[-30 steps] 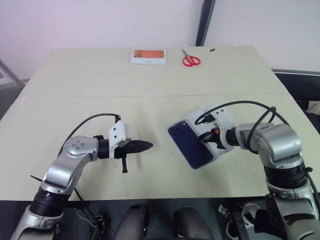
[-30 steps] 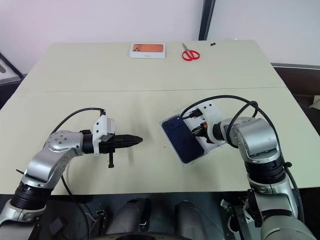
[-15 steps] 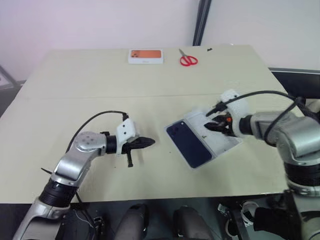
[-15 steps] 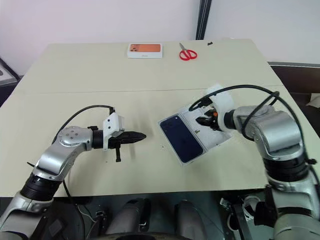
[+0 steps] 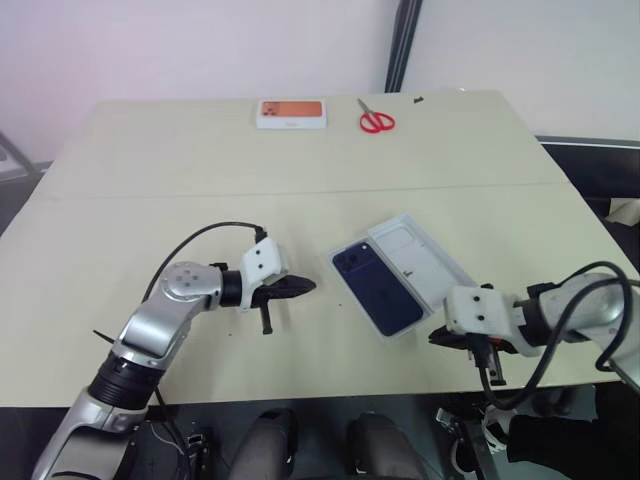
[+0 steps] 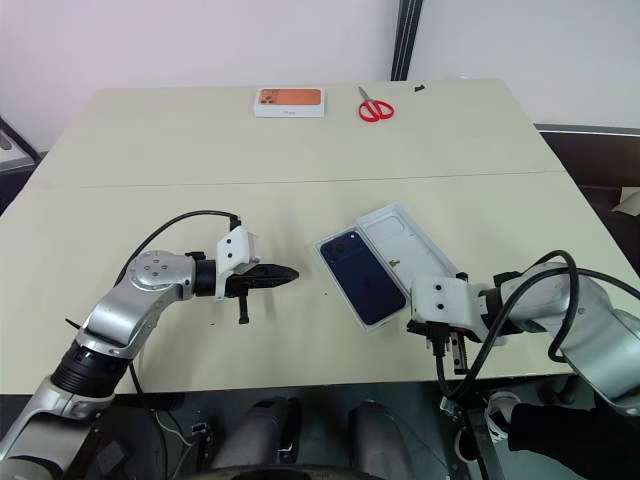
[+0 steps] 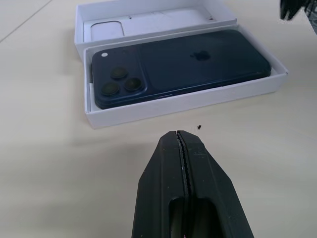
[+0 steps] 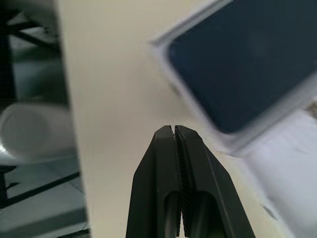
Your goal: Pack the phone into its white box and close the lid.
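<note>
Both pincers pressed together, empty: right pincer (image 6: 436, 322) at the near edge, left pincer (image 5: 300, 287) beside the box (image 7: 188, 101). Phone (image 5: 378, 289) seated; lid (image 5: 416, 257) lies open alongside, and a clumsy pickup could shove the box.

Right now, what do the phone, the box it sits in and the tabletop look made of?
The phone: glossy dark navy back, likely glass, with a faint sheen and a logo showing. The white box: matte white card, going by its thin, crisp walls. The table: matte beige, probably laminate; the material is unclear.
</note>
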`<state>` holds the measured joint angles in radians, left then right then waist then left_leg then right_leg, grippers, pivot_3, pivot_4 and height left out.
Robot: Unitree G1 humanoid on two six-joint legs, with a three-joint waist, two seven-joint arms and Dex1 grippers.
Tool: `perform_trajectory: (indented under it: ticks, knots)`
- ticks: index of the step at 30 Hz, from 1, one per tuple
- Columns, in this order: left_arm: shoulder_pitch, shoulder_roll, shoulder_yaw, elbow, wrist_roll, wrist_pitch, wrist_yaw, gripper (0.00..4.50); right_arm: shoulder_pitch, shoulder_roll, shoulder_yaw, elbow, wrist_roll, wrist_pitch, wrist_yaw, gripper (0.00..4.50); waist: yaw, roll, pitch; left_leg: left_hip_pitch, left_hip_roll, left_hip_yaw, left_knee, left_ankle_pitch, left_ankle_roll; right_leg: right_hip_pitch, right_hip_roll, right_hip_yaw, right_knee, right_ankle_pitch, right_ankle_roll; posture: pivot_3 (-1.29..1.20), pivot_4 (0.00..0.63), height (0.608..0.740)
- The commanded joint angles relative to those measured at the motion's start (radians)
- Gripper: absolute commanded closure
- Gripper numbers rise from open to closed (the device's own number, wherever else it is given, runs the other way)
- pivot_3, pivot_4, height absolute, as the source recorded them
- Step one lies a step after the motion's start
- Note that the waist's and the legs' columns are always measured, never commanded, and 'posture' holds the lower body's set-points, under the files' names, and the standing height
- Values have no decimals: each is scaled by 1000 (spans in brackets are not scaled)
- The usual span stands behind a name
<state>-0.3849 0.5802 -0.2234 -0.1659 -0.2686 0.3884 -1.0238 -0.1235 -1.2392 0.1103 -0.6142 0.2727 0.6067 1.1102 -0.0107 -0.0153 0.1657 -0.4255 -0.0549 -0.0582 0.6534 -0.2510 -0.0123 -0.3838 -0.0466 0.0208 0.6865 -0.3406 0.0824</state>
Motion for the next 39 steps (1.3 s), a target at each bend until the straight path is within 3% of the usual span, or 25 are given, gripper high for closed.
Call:
perform_trajectory:
  ticks: [1, 18, 23, 27, 30, 35, 39]
  knots:
    - [3, 5, 10, -66, -38, 20, -18, 4500, -8, 26, 71, 26, -121, -47, -57, 4396, 0, 0, 0, 0, 0, 0, 0, 0, 0, 0, 0, 0, 0, 0, 0, 0, 150, 740]
    - [16, 11, 14, -80, -39, 24, -22, 4500, -173, 306, 211, 50, -204, 36, -130, 4396, 0, 0, 0, 0, 0, 0, 0, 0, 0, 0, 0, 0, 0, 0, 0, 0, 150, 740]
    - [27, 13, 17, -87, -39, 25, -16, 4500, -181, 309, 161, 31, -145, 87, -109, 4396, 1, 0, 0, 0, 0, 0, 1, 0, 0, 0, 0, 0, 0, 0, 0, 0, 150, 740]
    - [36, 19, 24, -87, -40, 23, -17, 4500, -212, 285, 13, 21, 4, 238, -66, 4396, 1, 0, 0, 0, 0, 0, 1, 0, 0, 0, 0, 0, 0, 0, 0, 0, 150, 740]
    - [40, 22, 28, -82, -40, 18, -18, 4500, -259, 264, -38, 39, 65, 399, -81, 3527, 1, 0, 0, 0, 0, 0, 1, 0, 0, 0, 0, 0, 0, 0, 0, 0, 150, 740]
    - [37, 17, 22, -74, -38, 13, -14, 4500, -336, 304, -90, 66, 135, 665, -180, 1083, 1, 0, 0, 0, 0, 0, 0, 0, 0, 0, 0, 0, 0, 0, 0, 0, 150, 740]
    - [33, 8, 16, -69, -35, 8, -14, 4500, -345, 297, -59, 85, 134, 730, -244, 1083, 3, 0, 0, 0, 0, 0, 0, 0, 0, 0, -1, 0, 0, 0, 0, 0, 150, 740]
